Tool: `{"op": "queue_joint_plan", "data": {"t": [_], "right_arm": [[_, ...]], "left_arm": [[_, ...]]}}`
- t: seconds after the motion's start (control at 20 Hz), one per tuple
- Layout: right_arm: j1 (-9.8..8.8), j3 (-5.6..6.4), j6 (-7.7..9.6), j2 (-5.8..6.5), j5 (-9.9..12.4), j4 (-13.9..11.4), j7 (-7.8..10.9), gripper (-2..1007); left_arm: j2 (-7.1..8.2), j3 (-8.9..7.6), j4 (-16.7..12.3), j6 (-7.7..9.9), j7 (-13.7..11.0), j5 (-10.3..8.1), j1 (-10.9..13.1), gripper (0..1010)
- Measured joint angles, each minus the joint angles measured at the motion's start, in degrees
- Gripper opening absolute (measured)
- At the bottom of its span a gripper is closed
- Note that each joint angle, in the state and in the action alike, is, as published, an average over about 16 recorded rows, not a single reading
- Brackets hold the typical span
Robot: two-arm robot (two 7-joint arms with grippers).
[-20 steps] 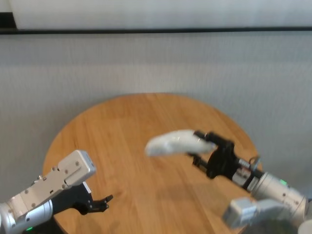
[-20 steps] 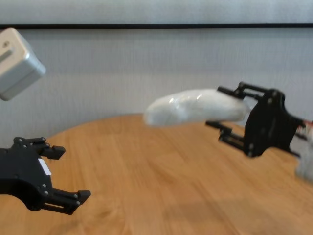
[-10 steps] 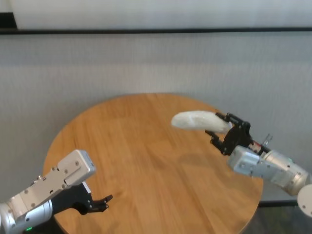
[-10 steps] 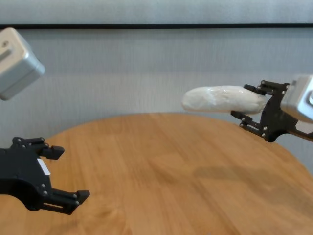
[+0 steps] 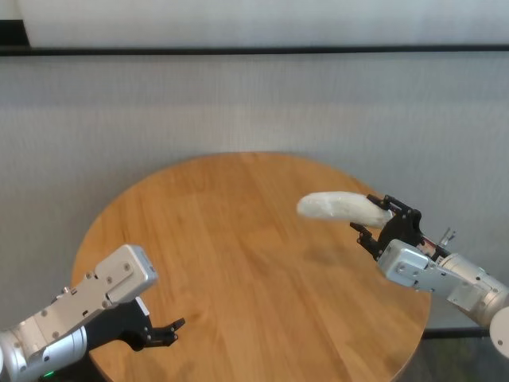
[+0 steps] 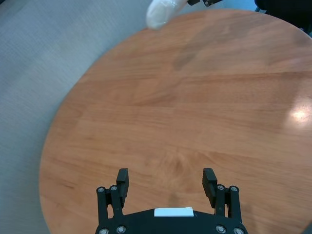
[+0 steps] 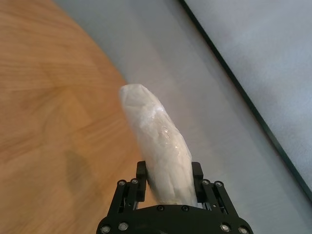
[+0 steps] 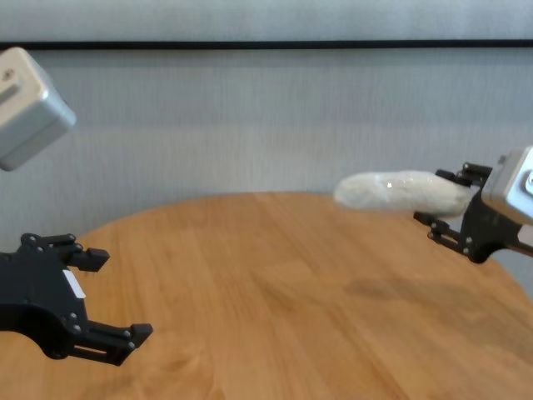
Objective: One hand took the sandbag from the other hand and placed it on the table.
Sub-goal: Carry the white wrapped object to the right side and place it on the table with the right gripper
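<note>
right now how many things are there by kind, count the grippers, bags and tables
Grippers: 2, the left gripper open low over the table's near left, the right gripper shut on the bag.
Bags: 1, the sandbag held in the air above the table's far right edge.
Tables: 1, the round wooden table.
Total: 4

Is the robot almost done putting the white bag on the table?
Not yet. Done: the right gripper has the sandbag clamped between its fingers. In hand: it holds the bag in the air above the table's right side. Left: setting it down on the wood. The left gripper waits open near the table's near-left edge, holding nothing.
</note>
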Motion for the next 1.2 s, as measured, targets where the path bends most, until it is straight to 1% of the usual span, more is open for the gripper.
{"op": "queue_joint_plan", "data": {"t": [0.35, 0.75, 0.9, 1.2], "right_arm": [[-0.38, -1.06, 1.22, 0.57, -1.28, 1.35, -1.74, 528], [0.01, -2.54, 2.25, 0.9, -2.71, 3.5, -3.35, 528], [0.23, -3.1, 2.44, 0.99, -2.98, 4.32, -3.63, 528], [0.53, -4.06, 2.41, 1.1, -2.82, 5.71, -3.83, 528]], "left_arm": [[0.01, -0.03, -0.03, 0.04, 0.04, -0.02, 0.03, 1000], [0.01, -0.05, -0.06, 0.07, 0.05, -0.04, 0.06, 1000], [0.01, -0.05, -0.07, 0.08, 0.05, -0.04, 0.06, 1000], [0.01, -0.06, -0.08, 0.09, 0.05, -0.04, 0.07, 1000]]}}
